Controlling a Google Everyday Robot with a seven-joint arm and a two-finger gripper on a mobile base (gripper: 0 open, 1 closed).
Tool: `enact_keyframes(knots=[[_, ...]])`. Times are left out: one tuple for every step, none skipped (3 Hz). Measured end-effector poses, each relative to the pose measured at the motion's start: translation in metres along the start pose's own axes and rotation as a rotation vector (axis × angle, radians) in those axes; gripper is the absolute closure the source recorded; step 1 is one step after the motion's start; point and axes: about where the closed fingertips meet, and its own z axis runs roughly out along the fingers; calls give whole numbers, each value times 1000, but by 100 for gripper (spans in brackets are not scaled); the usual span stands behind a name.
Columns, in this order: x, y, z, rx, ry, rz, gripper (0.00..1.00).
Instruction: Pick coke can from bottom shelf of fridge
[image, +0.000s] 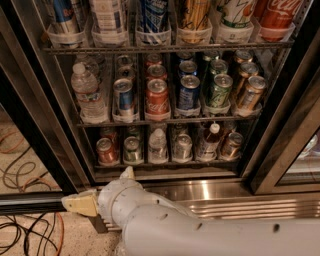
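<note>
Coke can (106, 151): upright in the far-left lane of the bottom shelf (200, 162), just beside a silver-topped can (132, 149).
Gripper (102, 192): down low in front of the fridge (220, 192) base panel, below the can, well clear of it.
Grip: fully open.

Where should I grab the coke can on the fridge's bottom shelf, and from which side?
Grip the coke can across its round sides, from the open front: it stands upright with another can beside it. The end effector is below, at the fridge base.
</note>
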Motion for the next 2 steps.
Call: enact_keyframes(knots=[[-1,6,3,-7,-2,-12,0],[-1,6,3,-7,-2,-11,0]])
